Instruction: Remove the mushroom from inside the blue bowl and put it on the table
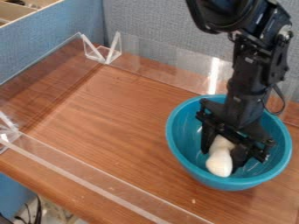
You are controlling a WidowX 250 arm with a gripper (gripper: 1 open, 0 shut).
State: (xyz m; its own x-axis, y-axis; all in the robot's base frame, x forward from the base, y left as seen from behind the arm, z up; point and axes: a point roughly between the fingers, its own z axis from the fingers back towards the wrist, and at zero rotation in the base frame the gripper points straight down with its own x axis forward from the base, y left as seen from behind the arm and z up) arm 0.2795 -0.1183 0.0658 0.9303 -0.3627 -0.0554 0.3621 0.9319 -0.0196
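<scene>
The blue bowl stands on the table at the right, near the back wall. My gripper points straight down into the bowl and is shut on the mushroom. The mushroom's cream-white stem hangs between the black fingers, just above the bowl's floor. Its cap is hidden by the fingers. The black arm rises from the bowl toward the top right.
Low clear acrylic walls edge the table at the front and left. A clear bracket stands at the back left corner. A blue-grey partition runs behind, and a wooden box sits at the top left.
</scene>
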